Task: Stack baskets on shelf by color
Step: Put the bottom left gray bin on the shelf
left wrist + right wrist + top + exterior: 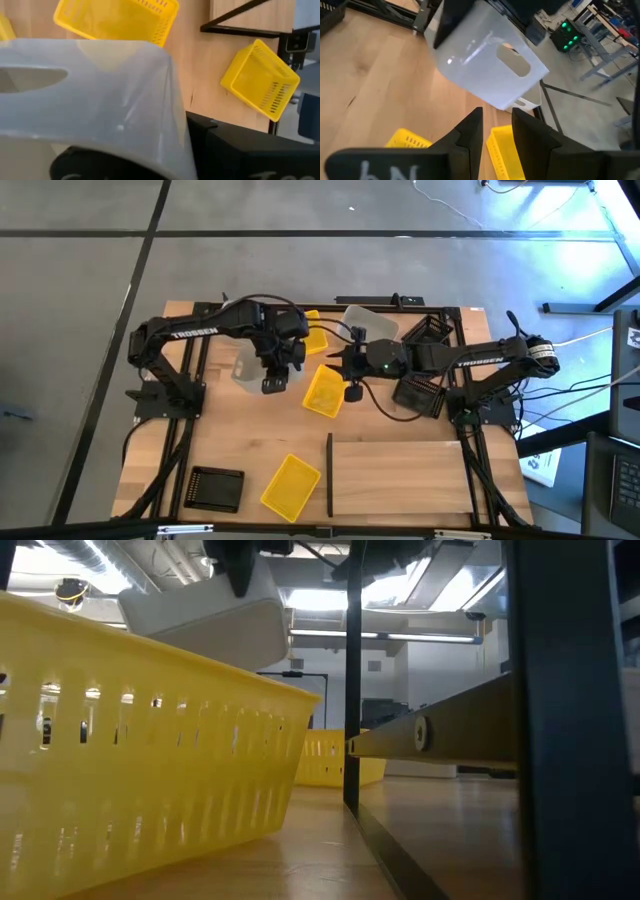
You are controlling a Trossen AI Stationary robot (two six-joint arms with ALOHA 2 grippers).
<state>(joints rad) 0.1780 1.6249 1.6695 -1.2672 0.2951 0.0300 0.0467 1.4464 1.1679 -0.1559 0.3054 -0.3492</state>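
I am holding a translucent grey-white basket (247, 367) up off the tabletop (240, 445) with my left gripper (274, 367), its fingers pressed together on the basket's wall, at the far left-centre of the table; in the right wrist view the same basket (487, 65) is hanging tilted in the air with its oval handle slot facing that camera. My right gripper (352, 372) is hovering just beside a yellow basket (323, 392) near the table's middle, its fingers (470, 131) standing a little apart with nothing between them. To do this step well, I judge that I am needing to keep the pinch firm on the thin wall, level the basket before carrying it, and clear the yellow one on the way to the shelf (400, 476), the pale panel at the near right with its thin dark divider (329, 474) on the left edge. The shelf is bearing nothing yet. Every basket I can see into is looking empty: the held one, the yellow one by my right gripper, another yellow basket (291, 486) near the front just left of the divider, and a black basket (216, 488) at the front left. A further yellow basket (314, 338) and a second grey-white one (370, 323) are lying at the far side, with black baskets (420, 393) beside the right arm.
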